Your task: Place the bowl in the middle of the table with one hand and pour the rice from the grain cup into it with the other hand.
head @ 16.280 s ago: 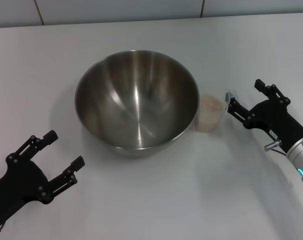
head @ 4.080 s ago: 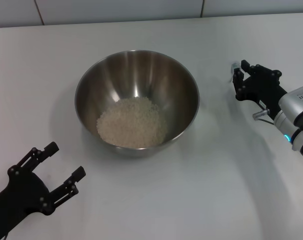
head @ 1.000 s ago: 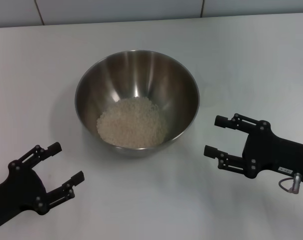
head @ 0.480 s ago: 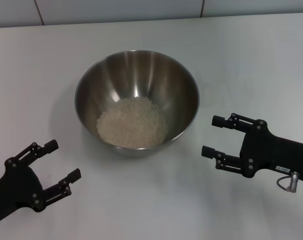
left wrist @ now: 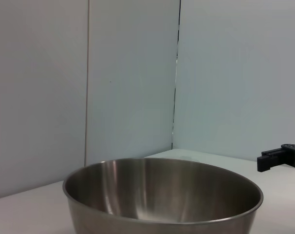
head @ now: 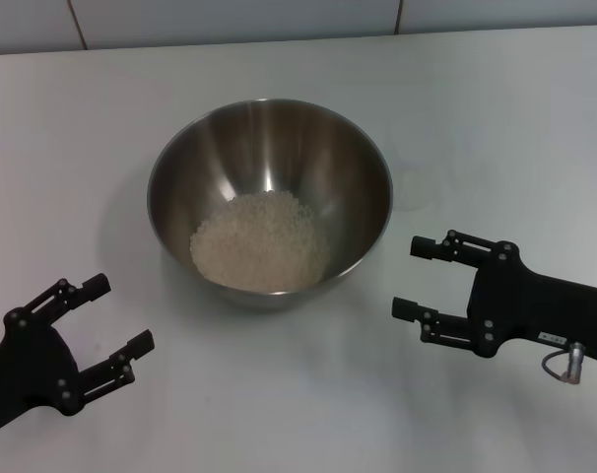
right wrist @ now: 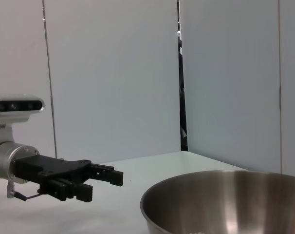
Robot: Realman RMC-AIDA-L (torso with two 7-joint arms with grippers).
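**A:** Where do your grippers stand, and why there?

**B:** You have the black two-fingered left gripper (head: 94, 317) low at the near left of the plain white matte table (head: 298, 414), fingers spread wide with nothing between them. Your black right gripper (head: 425, 279) sits at the near right, jaws likewise parted and empty, pointing toward the large round stainless-steel bowl (head: 269, 148). Both are apart from the bowl, one on each side; I'd judge you've parked them clear because neither has anything left to hold.

**A:** And the bowl itself?

**B:** It rests upright on the table about midway across, a little toward the far side. Off-white rice (head: 261, 242) lies in a loose heap across its bottom, leaning slightly toward the near wall. The brushed inside is shiny above the grains, the rim thin and even.

**A:** The grain cup?

**B:** You won't find it clearly. There is only a faint round mark on the table beside the bowl's right side; I cannot tell what it is. The pouring looks finished to me.
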